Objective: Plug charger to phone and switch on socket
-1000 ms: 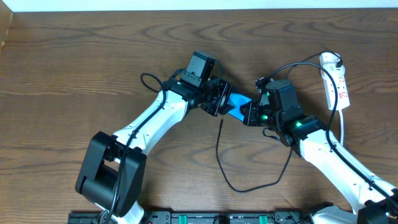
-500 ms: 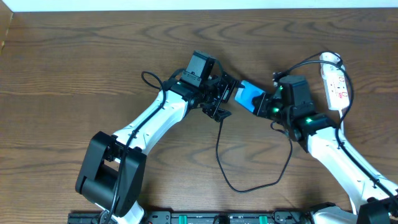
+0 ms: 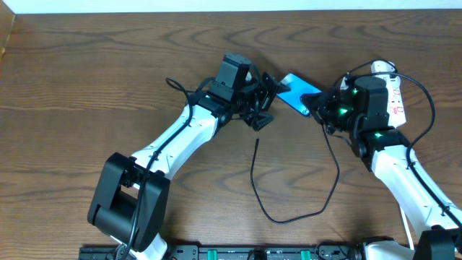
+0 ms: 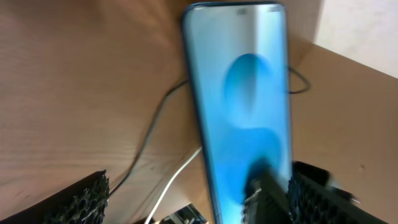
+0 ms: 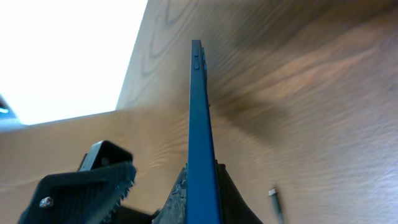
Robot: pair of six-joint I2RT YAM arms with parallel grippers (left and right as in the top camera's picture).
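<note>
The phone [image 3: 297, 93], with its bright blue screen, is held off the table at a tilt by my right gripper [image 3: 320, 108], which is shut on its right end. In the right wrist view the phone [image 5: 199, 118] shows edge-on between the jaws [image 5: 186, 193]. My left gripper [image 3: 265, 101] is open and empty just left of the phone. Its wrist view shows the screen [image 4: 242, 93] ahead of the spread fingers [image 4: 199, 202]. The charger cable [image 3: 278, 219] loops over the table, its connector tip [image 3: 258, 141] lying free; the tip also shows in the right wrist view [image 5: 273, 194]. The white socket [image 3: 395, 94] lies at the far right, partly behind my right arm.
The charger's plug end runs up to the top of the socket [image 3: 384, 69]. A white lead [image 3: 401, 155] runs from the socket down the right side. The table's far edge [image 3: 231, 11] lies well behind the grippers. A dark cable [image 4: 155, 124] and a white lead [image 4: 177, 177] cross the left wrist view.
My right gripper has carried the phone up and to the right. My left gripper has let go of the phone and now stands open beside it. The cable loop has hardly moved.
</note>
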